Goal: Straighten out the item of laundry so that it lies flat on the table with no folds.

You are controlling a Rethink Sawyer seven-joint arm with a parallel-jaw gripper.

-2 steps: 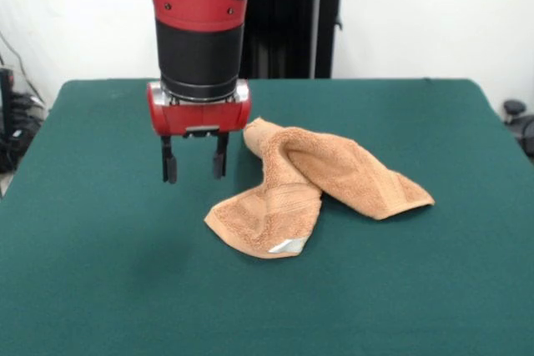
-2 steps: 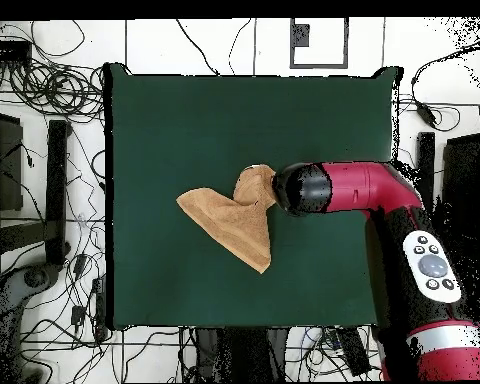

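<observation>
The item of laundry (image 1: pixel 313 185) is a tan terry towel, folded over itself in a bent V shape on the green table (image 1: pixel 100 281). One flap points right, the other comes toward the near side with a small white tag at its corner. From above the item of laundry (image 2: pixel 234 215) lies near the middle of the table (image 2: pixel 154 120). My gripper (image 1: pixel 194 160) hangs just left of the towel's far folded end, fingers apart and empty, tips above the cloth. In the overhead view the arm's head covers the gripper.
The red arm (image 2: pixel 364 190) reaches in over the table's right side in the overhead view. Cables and stands lie on the floor around the table. A black stand (image 1: pixel 292 22) rises behind the far edge.
</observation>
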